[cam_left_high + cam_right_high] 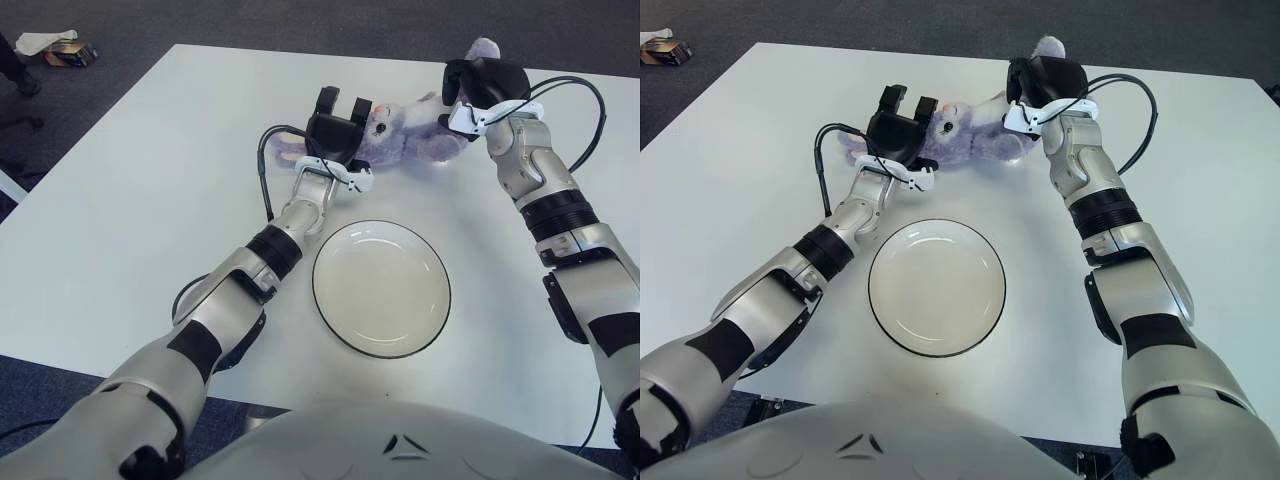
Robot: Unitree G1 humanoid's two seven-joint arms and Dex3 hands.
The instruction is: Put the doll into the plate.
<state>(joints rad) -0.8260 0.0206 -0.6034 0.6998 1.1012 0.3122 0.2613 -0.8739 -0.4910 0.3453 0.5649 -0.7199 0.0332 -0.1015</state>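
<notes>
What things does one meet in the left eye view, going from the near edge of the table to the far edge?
plate → left hand at the doll's head end → doll → right hand at the doll's far end. The left hand and the doll overlap, so their order is only rough.

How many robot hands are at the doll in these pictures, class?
2: the left hand is at the doll's head end, and the right hand at its far end, beyond the empty plate.
</notes>
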